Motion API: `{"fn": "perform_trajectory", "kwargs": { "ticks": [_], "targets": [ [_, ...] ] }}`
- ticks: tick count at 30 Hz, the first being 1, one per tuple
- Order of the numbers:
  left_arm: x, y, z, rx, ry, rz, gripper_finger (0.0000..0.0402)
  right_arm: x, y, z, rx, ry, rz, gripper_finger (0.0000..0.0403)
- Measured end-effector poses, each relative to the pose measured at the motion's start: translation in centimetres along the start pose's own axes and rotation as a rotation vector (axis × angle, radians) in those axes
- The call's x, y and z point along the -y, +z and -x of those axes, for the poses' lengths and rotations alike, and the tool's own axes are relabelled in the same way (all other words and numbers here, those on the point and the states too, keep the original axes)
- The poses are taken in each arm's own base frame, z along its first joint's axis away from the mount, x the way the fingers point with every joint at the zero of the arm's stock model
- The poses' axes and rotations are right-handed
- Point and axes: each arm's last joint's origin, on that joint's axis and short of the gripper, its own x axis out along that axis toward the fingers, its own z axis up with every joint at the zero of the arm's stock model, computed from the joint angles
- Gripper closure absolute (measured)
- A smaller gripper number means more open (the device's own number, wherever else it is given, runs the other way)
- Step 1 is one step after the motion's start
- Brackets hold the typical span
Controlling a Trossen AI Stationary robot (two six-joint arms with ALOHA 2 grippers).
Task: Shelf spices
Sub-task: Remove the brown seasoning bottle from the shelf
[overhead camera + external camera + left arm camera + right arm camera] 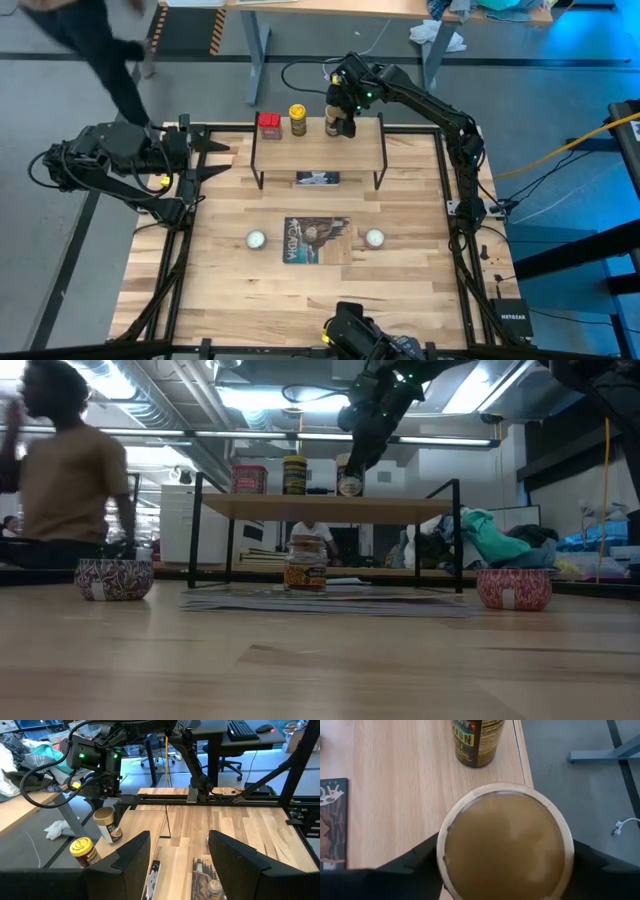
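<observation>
Right gripper [343,112] stands over the shelf [318,152], its fingers set on either side of the tan jar [334,124] resting on the board. Yellow jar [297,120] and red tin [269,124] stand beside it. Left gripper [205,160] waits well clear, fingers apart.

We see grey floor [560,120] around table, wooden desk [330,8] on grey legs beyond, office chairs [150,757] behind, ceiling strip lights [250,400] glowing, person [70,480] seated far side.
</observation>
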Motion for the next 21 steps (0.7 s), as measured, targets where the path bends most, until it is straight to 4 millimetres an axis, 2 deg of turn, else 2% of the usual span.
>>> {"fn": "perform_trajectory", "kwargs": {
  "ticks": [6,10,16,21],
  "targets": [
    [0.0,0.0,0.0,0.0,0.0,0.005,0.0205,-0.4,0.1,0.0,-0.004,0.021,-0.004,0.0121],
    [0.0,0.0,0.0,0.0,0.0,0.012,0.0205,-1.4,0.6,0.4,-0.024,0.025,0.011,0.0121],
    [0.1,0.0,-0.2,-0.005,0.006,0.009,0.0205,-3.7,2.6,2.3,-0.017,-0.024,0.087,0.0121],
    [0.3,0.0,-0.8,-0.02,0.025,0.001,0.0205,-5.9,4.5,4.2,0.054,-0.027,0.144,0.0121]
  ]
}}
